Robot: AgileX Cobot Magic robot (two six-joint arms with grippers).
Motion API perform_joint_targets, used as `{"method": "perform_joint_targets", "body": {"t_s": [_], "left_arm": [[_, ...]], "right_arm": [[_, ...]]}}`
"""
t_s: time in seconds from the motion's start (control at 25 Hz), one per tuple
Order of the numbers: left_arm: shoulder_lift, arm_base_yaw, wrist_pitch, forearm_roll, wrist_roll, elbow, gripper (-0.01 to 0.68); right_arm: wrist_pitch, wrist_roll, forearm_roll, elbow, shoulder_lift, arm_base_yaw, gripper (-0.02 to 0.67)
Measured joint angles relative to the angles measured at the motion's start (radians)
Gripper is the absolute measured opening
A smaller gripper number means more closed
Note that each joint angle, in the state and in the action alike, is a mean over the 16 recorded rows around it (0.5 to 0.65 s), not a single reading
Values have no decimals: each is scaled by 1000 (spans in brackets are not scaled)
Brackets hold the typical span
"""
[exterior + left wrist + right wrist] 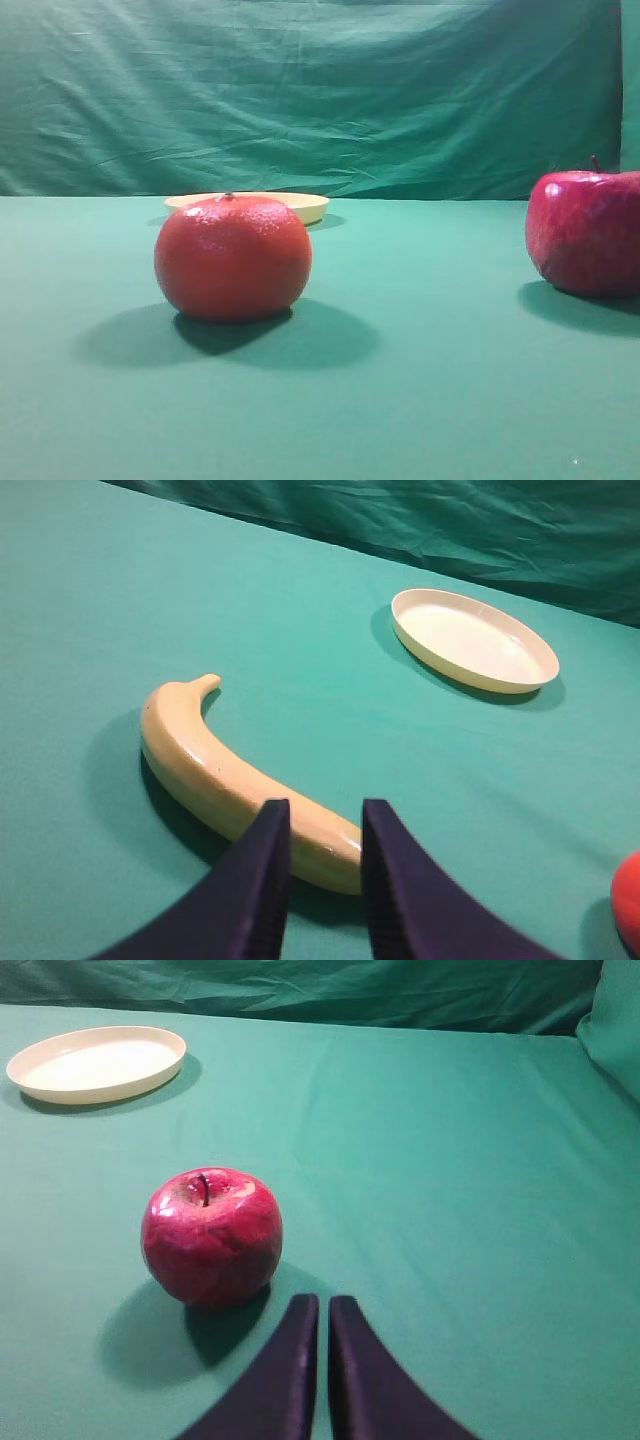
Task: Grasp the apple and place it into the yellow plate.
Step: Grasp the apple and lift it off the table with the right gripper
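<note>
text: none legible | labels: none (fruit, plate unmarked)

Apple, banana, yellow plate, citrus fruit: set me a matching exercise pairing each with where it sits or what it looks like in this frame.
Things:
1. apple
2. banana
3. yellow plate
4. citrus fruit

Descriptions:
A. empty, at the far side of the cloth
B. orange-red, directly in front of the plate in the high view
C. long, lying just ahead of the left gripper
D. stem up, just ahead and left of the right gripper

Pairs: 1-D, 2-C, 3-A, 4-B
</note>
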Motion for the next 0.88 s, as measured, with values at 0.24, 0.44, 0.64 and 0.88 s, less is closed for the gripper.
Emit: {"method": "perform_joint_targets", "body": {"t_s": [0.24, 0.44, 0.64, 0.88], "left_arm": [[0, 0, 0, 0, 0, 0, 157], [0, 0, 0, 0, 0, 0, 157], [0, 0, 0, 0, 0, 0, 157], [0, 0, 0, 0, 0, 0, 157]], "right_arm": [[0, 0, 0, 0, 0, 0, 0], [0, 0, 0, 0, 0, 0, 0], [0, 0, 0, 0, 0, -1, 0], [-6, 0, 5, 0, 0, -1, 0]]}}
